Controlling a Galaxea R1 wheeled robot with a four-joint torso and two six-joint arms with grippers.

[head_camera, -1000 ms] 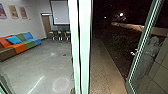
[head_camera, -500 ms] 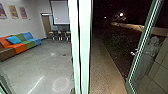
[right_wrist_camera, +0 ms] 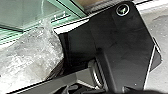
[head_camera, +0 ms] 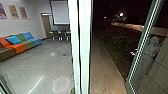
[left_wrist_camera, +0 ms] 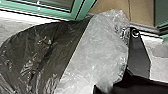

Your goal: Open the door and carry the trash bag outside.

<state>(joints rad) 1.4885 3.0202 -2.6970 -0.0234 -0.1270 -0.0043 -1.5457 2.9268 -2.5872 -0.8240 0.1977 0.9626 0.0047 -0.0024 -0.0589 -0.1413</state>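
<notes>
A trash bag [left_wrist_camera: 42,55], dark and shiny, bulges in the left wrist view, with crumpled clear plastic [left_wrist_camera: 100,47] against it along a straight edge. The right wrist view also has crumpled clear plastic, close to the robot's own black plate and near a green frame [right_wrist_camera: 72,8] with glass. I cannot tell whether the left gripper is spread, pressed together or pinching the bag, nor can I tell this for the right gripper. In the left wrist view a green frame and beige tiles lie beyond the bag.

In the head view, a pale double post [head_camera: 81,47] stands upright at 12 o'clock, between the lit room and the dark yard. At 2 o'clock is a glass door [head_camera: 133,67] in a green frame, with a person [head_camera: 150,56] seen through the glass, near a tiled wall [head_camera: 160,62]. A paved path [head_camera: 105,67] runs away at 1 o'clock beside dark ground, with a bright light [head_camera: 121,14] farther off.

At 10 o'clock a sofa [head_camera: 18,47] in brown, orange, green and blue sits under three pictures [head_camera: 13,12]. At 11 o'clock a white screen [head_camera: 60,12] hangs above chairs [head_camera: 60,36], and a ring of light lies on the grey floor [head_camera: 45,58]
</notes>
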